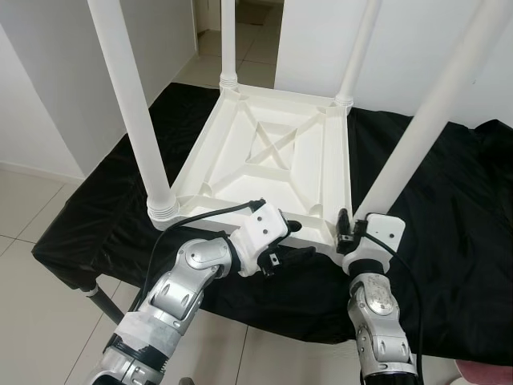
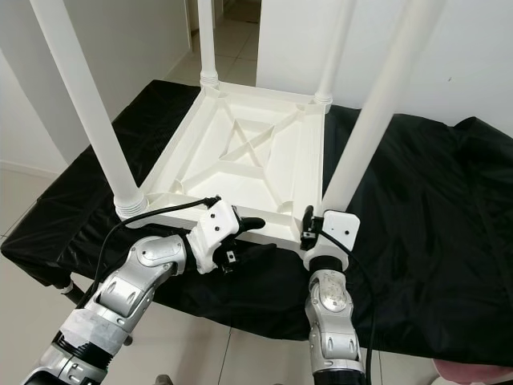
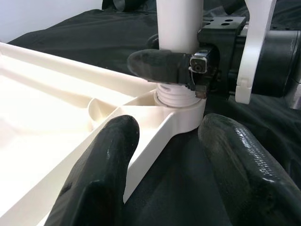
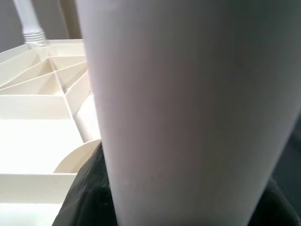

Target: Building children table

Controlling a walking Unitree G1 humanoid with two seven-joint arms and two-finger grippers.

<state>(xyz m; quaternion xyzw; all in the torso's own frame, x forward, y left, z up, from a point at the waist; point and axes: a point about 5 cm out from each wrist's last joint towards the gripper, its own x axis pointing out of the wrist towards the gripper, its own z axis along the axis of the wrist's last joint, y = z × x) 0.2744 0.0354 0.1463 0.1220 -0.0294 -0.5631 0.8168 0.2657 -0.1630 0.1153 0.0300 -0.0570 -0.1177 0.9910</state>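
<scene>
Both our arms reach forward, grippers close together at the near edge.

Our left arm bends in from the near left, elbow low, wrist turned right; our left gripper (image 1: 290,241) has its two black fingers (image 3: 101,174) spread apart. Our right arm rises straight from below, and our right gripper (image 1: 346,227) points forward with its fingers (image 3: 157,65) clamped together around what it holds.

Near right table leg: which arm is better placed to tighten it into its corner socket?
Right, probably. The right gripper already closes around that near right leg just above its base, while the left gripper only hovers open beside the tabletop edge.
</scene>
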